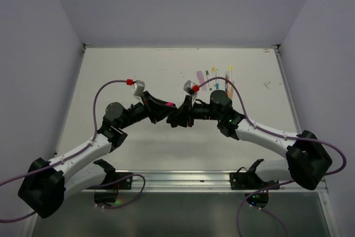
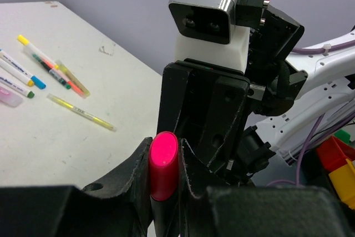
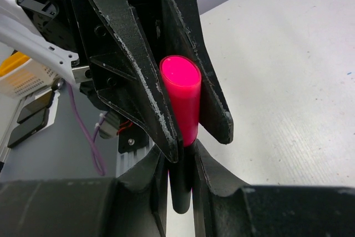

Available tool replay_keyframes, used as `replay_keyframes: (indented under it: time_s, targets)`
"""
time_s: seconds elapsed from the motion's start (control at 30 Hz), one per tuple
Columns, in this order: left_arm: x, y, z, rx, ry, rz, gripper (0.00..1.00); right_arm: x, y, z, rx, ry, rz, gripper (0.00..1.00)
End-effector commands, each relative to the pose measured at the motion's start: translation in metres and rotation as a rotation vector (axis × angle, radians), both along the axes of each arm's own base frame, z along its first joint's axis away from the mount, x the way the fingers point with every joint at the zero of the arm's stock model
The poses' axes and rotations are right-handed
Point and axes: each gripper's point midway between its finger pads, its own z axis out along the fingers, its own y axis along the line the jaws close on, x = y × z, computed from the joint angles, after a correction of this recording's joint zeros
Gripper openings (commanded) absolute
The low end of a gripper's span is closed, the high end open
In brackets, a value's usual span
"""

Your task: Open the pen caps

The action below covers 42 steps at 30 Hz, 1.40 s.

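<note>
Pens (image 2: 80,112): one black-and-pink pen (image 2: 163,166) tight in left hand (image 2: 164,156) and right hand (image 3: 181,156); eight loose.

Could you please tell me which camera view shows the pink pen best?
The right wrist view: the pink pen fills the centre, its end and side both clear. The left wrist shows mainly its pink end; the top view shows only a pink sliver.

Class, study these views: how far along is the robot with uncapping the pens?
Done: nothing evident; no loose cap shows on the table. In hand: the left claw and right claw both grip the pink-and-black pen, not yet pulled apart. Left: the other pens lying in a row.
</note>
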Motion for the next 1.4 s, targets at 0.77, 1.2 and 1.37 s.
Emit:
replay_keyframes:
  time_s: [0.77, 1.2, 1.37]
  targets:
    - [0.051, 0.089, 0.182, -0.517, -0.385, 0.219, 0.00, -0.082, -0.026, -0.118, -0.231, 0.308, 0.274, 0.00]
    - [0.068, 0.090, 0.186, -0.432, -0.436, 0.327, 0.00, -0.091, -0.020, -0.118, -0.220, 0.361, 0.310, 0.00]
    - [0.060, 0.087, 0.209, -0.380, -0.532, 0.329, 0.00, -0.095, -0.019, -0.117, -0.221, 0.398, 0.347, 0.00]
